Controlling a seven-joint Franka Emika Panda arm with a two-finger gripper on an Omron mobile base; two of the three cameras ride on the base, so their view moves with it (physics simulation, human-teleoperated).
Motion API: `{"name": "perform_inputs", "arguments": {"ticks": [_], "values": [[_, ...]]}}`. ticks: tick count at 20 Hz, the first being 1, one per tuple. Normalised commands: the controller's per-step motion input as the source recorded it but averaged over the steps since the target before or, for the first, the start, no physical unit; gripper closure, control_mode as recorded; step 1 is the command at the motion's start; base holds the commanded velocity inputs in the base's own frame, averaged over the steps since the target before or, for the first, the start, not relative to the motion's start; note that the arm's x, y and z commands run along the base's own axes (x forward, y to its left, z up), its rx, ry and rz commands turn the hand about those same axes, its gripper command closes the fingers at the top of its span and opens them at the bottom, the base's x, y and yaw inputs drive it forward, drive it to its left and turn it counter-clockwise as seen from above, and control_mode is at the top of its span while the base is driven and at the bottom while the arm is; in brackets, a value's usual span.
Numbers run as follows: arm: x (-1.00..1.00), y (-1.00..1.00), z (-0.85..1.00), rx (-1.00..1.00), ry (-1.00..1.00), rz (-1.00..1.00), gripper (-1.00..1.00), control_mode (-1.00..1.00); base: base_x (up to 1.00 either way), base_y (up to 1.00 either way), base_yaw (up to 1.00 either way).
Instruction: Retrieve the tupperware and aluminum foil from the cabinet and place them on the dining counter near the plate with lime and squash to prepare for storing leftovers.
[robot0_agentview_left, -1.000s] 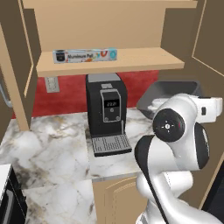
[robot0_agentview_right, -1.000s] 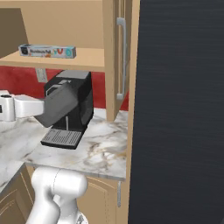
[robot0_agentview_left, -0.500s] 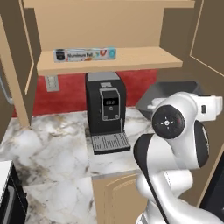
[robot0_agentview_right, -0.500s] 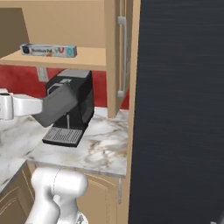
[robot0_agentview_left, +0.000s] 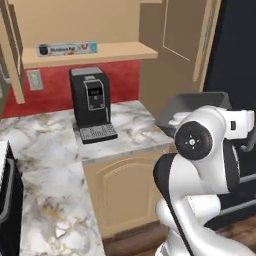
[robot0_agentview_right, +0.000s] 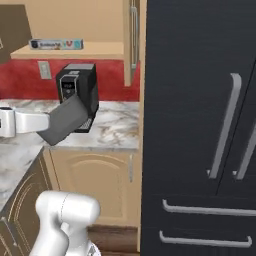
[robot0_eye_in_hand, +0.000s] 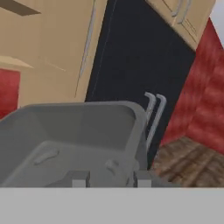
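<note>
Tub (robot0_agentview_right: 64, 125) sits clamped in your end effector (robot0_eye_in_hand: 107, 177); foil box (robot0_agentview_left: 66, 49) lies at eleven o'clock on the shelf (robot0_agentview_left: 115, 51).

Tupperware aloft, foil on cabinet shelf

Dark grey tupperware (robot0_agentview_right: 64, 120), tilted, clear of any surface, open side toward hand camera. Aluminum foil (robot0_agentview_left: 66, 49) carton lies flat along the cabinet (robot0_agentview_left: 115, 52) shelf's front edge, left end.

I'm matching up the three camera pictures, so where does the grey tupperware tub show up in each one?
Left base view: tupperware at right of centre, behind the arm's round joint.
Right base view: at left, tilted, before the coffee machine.
Hand view: lower left, above the finger tips.
Shared landmark: the coffee machine, in both base views.
</note>
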Motion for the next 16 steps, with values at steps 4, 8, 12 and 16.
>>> {"name": "perform_inputs", "arguments": {"ticks": [4,8,12,16], "values": [[0.0,0.0,0.0,0.0,0.0,0.0,1.0,1.0,-0.52,0.0,-0.71],[0.0,0.0,0.0,0.0,0.0,0.0,1.0,1.0,0.0,0.0,-0.85],[0.0,0.0,0.0,0.0,0.0,0.0,1.0,1.0,0.0,0.0,-0.84],[0.0,0.0,0.0,0.0,0.0,0.0,1.0,1.0,0.0,0.0,-0.84]]}}
